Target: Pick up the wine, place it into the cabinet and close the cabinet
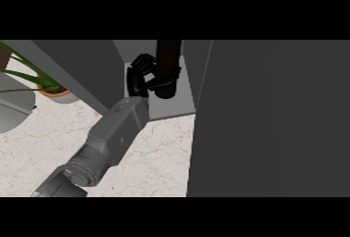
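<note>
Your left hand (pixel 140 74) is reaching into the cabinet (pixel 174 110), with its fingers curling round the left side of the wine (pixel 167 53). It is clamped on the bottle rather than spread apart. The wine is standing upright inside the opening, over the pale cabinet floor. You cannot tell from here whether its base is touching that floor or hanging just above it.

So the pick-up is looking done and the placing is under way. What is left, by my judgement, is setting the bottle down, letting go, drawing the arm back over the tabletop (pixel 157 152), and closing up. The door (pixel 273 115) is standing open at the right, filling that side of the view. Your right hand is not showing.
</note>
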`<state>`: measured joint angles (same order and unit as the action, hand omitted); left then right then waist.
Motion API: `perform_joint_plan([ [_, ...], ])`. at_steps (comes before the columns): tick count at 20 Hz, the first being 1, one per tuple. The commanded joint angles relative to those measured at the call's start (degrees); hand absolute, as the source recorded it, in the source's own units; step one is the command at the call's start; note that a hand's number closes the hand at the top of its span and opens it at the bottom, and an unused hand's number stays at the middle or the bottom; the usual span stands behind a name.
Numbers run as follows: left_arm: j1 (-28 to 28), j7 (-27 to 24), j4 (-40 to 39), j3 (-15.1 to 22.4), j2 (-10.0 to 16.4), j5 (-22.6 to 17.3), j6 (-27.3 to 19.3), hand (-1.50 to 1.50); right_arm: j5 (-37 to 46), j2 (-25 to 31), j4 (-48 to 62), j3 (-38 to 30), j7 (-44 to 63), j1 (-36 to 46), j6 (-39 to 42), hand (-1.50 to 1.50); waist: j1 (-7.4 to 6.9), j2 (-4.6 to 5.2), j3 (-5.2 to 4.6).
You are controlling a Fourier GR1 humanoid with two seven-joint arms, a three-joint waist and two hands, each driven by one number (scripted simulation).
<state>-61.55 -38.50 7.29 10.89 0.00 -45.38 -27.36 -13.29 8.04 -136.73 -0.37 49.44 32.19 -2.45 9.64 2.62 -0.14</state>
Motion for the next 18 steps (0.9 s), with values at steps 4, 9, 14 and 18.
perform_joint_plan([
  [4,-4.8,4.7,-2.0,-1.2,0.0,-1.2,-1.1,1.50,-0.9,0.8,0.3,-1.1,-0.4,0.8,0.7,-1.50,-0.71,0.36,-0.01],
  [9,-3.8,3.9,-3.2,-2.4,0.0,-1.7,0.6,1.50,-2.0,0.9,-1.3,-2.0,-1.0,-0.7,1.5,-1.50,-0.61,0.97,0.03],
  [14,-5.3,3.3,-6.4,1.1,1.5,2.2,-4.6,1.50,-1.6,0.9,-0.9,-2.1,0.0,-0.2,0.7,-1.50,-0.78,0.62,0.07],
  [18,-5.6,3.9,-7.2,6.0,4.0,7.2,-10.0,1.50,-1.7,1.2,-1.0,-1.5,0.2,0.2,1.6,-1.50,-0.35,0.89,0.10],
])
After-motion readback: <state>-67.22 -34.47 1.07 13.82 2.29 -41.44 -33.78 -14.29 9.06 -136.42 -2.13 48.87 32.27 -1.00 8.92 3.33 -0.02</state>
